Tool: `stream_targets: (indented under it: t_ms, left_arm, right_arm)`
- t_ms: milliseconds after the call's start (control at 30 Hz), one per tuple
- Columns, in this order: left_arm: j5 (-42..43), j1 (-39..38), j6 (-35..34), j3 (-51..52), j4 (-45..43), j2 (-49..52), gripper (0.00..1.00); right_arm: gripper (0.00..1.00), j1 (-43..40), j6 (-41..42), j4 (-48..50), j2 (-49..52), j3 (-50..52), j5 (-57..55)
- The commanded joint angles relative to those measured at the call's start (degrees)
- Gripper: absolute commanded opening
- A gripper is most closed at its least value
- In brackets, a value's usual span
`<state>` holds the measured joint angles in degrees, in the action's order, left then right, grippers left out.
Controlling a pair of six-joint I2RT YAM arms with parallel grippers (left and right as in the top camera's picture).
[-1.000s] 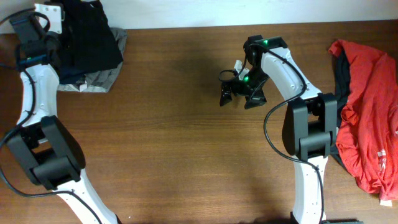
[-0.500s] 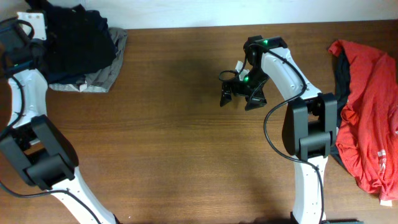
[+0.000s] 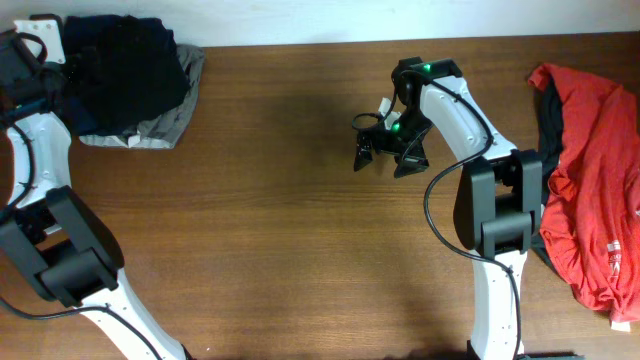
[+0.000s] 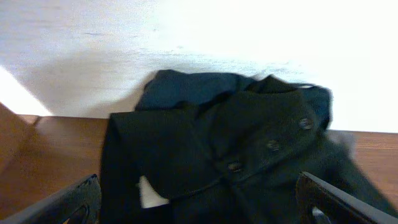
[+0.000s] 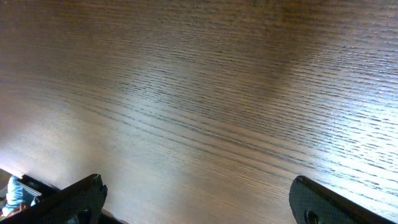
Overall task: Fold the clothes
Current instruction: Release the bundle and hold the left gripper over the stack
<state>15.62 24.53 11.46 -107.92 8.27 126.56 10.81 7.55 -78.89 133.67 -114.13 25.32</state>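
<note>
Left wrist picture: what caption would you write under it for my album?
Open fingers frame a black garment with buttons, heaped on the table by a white wall.

The brown wood-grained table (image 3: 280, 220) carries a black garment (image 3: 130, 65) over a grey garment (image 3: 165, 125) at its far-left corner and a red garment (image 3: 595, 170) at its right edge

a dark brown wooden table (image 3: 250, 220) with fine grain meets a plain white wall (image 4: 205, 31) along its far edge; soft bright light glares across wood and wall
</note>
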Motion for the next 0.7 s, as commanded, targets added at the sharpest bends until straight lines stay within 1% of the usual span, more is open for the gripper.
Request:
stream_targets:
  t_ms: [0, 33, 100, 133, 167, 300, 567, 667]
  left_arm:
    - [7.91, -0.20, -3.37, -1.60, -0.59, -0.02, 0.93]
    - [8.39, -0.42, -3.91, -1.60, -0.87, -0.02, 0.89]
    - [8.39, -0.98, -4.59, -1.60, -1.73, -0.02, 0.78]
    - [8.09, -1.31, -4.57, -1.60, -2.38, 0.07, 0.74]
    - [7.13, -1.60, -4.57, -1.60, -3.21, 0.09, 0.73]
    - [0.52, -2.34, -4.55, -1.60, -6.49, 0.63, 0.74]
    - [0.11, -3.43, -4.52, -1.60, -13.05, 5.99, 0.74]
    - [-0.50, -4.15, -4.50, -1.60, -17.46, 9.66, 0.74]
  right_arm:
    - [0.99, 0.04, 0.44, -0.04, -0.07, 0.24, -0.31]
    - [0.99, 0.04, 0.44, 0.07, -0.07, 0.24, -0.33]
    - [0.99, 0.04, 0.44, 0.42, -0.07, 0.24, -0.31]
    - [0.99, 0.04, 0.44, 0.50, -0.07, 0.24, -0.31]
    - [0.99, 0.04, 0.44, 0.61, -0.07, 0.24, -0.31]
    - [0.99, 0.04, 0.44, 0.66, -0.07, 0.24, -0.31]
    - [0.99, 0.04, 0.44, 1.38, -0.07, 0.24, -0.31]
    - [0.99, 0.04, 0.44, 1.33, -0.07, 0.24, -0.31]
